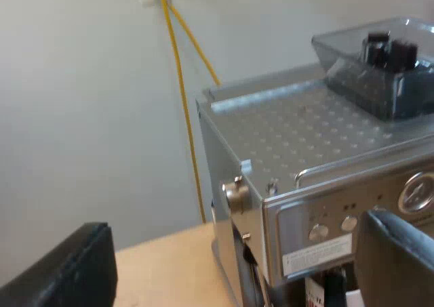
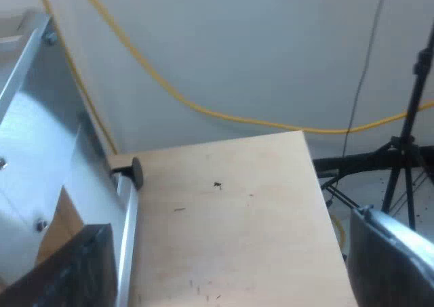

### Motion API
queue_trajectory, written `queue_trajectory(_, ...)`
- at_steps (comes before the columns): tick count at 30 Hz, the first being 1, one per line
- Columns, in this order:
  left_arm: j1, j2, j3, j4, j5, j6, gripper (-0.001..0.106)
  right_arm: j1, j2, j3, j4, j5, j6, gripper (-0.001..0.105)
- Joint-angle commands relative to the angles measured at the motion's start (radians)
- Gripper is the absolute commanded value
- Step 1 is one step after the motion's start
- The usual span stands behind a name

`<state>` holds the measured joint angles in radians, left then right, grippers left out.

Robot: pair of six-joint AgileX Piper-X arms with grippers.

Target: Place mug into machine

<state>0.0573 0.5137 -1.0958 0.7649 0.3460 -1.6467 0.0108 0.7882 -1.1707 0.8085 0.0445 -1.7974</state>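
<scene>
Over the tabletop beside the espresso machine, left gripper and right gripper fingers are spread wide, empty; mug is judged rigid, breakable, best rim-gripped.

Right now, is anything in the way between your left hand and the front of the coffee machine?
Nothing I can see. My left hand is open and empty, near the front of the espresso machine. A white bit sits under that front, beside one finger; I cannot tell what it is.
</scene>
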Motion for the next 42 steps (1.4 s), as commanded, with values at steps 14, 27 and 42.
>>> queue_trajectory(14,0.001,-0.31,0.044,0.231,0.007,-0.015,0.073,-0.031,-0.331,0.074,0.165,-0.033,-0.016,0.071)
queue_trajectory(27,0.001,-0.648,0.097,0.451,0.004,-0.025,0.073,-0.031,-0.703,0.201,0.307,-0.033,-0.008,0.071)
queue_trajectory(42,0.004,-0.671,0.087,0.594,0.002,-0.029,0.073,-0.029,-0.845,0.215,0.445,-0.027,-0.001,0.071)
